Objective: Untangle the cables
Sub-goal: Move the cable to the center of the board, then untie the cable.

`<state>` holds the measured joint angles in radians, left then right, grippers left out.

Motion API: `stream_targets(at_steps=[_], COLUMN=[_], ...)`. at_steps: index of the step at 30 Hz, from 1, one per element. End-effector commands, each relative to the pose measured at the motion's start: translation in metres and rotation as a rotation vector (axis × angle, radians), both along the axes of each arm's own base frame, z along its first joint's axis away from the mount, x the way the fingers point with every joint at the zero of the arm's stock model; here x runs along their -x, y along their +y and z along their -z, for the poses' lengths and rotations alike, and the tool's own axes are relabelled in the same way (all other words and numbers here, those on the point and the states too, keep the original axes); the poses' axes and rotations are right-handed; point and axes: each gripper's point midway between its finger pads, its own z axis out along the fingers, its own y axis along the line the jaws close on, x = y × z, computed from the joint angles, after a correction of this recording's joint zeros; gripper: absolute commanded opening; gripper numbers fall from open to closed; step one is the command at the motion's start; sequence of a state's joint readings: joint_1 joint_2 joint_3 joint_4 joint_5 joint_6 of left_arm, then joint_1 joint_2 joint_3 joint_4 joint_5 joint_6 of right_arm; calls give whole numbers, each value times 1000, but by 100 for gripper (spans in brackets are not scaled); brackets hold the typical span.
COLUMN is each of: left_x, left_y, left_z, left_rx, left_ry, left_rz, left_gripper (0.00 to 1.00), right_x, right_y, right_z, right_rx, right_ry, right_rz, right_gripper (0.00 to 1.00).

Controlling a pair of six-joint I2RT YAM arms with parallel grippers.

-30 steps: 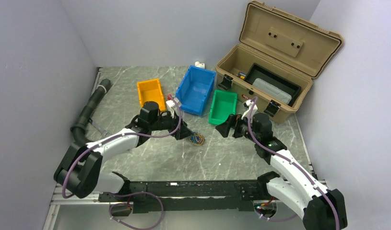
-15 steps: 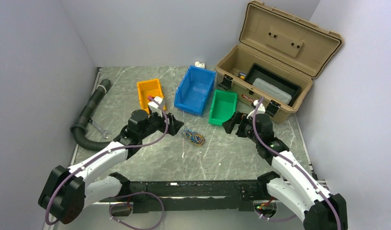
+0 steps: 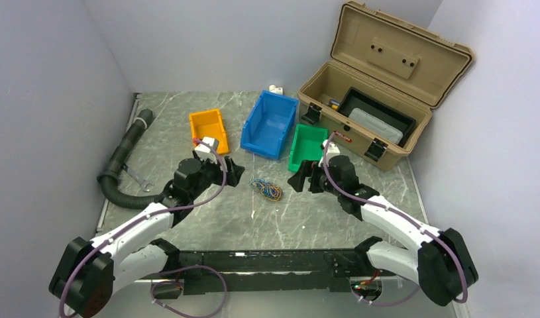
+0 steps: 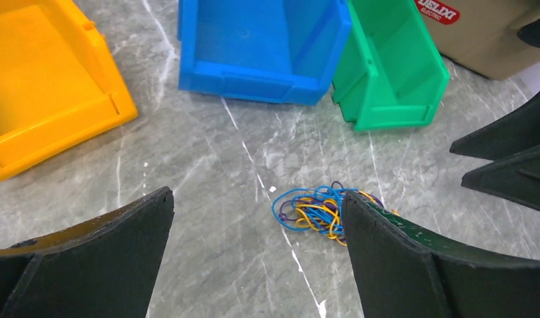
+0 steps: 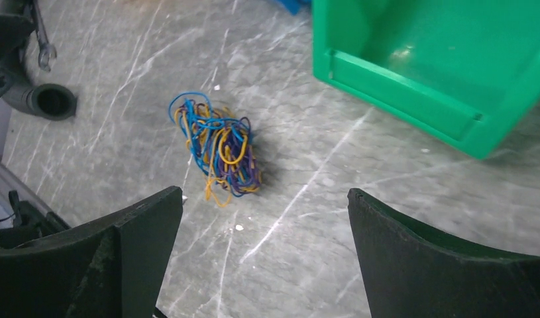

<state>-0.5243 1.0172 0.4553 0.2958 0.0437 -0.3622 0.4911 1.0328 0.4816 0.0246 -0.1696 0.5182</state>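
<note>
The cables (image 3: 267,189) are a small knotted bundle of thin blue, yellow-orange and purple wires lying on the grey marble table between my two grippers. My left gripper (image 3: 231,171) is just left of the bundle and open, holding nothing. In the left wrist view the cables (image 4: 317,211) lie beside the right finger (image 4: 399,265), ahead of the left gripper (image 4: 257,195). My right gripper (image 3: 300,180) is just right of the bundle, also open and holding nothing. In the right wrist view the cables (image 5: 219,147) lie ahead and to the left of the right gripper (image 5: 265,193).
An orange bin (image 3: 208,127), a blue bin (image 3: 270,122) and a green bin (image 3: 308,146) stand behind the bundle. An open tan toolbox (image 3: 379,73) is at the back right. A fat black corrugated hose (image 3: 121,159) and a wrench (image 3: 140,180) lie at the left.
My left gripper has drawn back to the left, away from the bundle, and has opened wider. My right gripper has come down a little. The cables stay on the table.
</note>
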Motion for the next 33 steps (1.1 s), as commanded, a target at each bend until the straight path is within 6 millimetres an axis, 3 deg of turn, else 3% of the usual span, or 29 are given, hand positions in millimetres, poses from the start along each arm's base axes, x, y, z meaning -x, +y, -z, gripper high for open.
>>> stream_targets(at_steps=[1,4,8,12,16,19,28,33], left_x=[-7,-3,6,5,6,6,8,10], left_y=[13,6,-22,-40,-53,-60,-73,-80], left_z=[-12,-7,2,21,33,39,64,83], left_rx=[34,53,38,14,10,4,-8,-26], left_ry=[-92,-119,-80,38,110,149,276,385], left_rz=[-80,-31,148,233,298,337,403,435], left_gripper=[99,99,99,96,92,84,81,77], right_x=[-15,-17,-17,-19,-21,-20,1,9], right_y=[37,56,77,89,98,100,85,83], right_z=[-29,-19,-8,3,14,22,37,45], right_rx=[-69,-52,-86,-111,-110,-97,-70,-81], right_ry=[-109,-86,-60,-35,-11,12,53,67], right_rz=[-74,-99,-129,-136,-149,-153,-155,-157], right_gripper=[97,89,80,66,59,53,56,52])
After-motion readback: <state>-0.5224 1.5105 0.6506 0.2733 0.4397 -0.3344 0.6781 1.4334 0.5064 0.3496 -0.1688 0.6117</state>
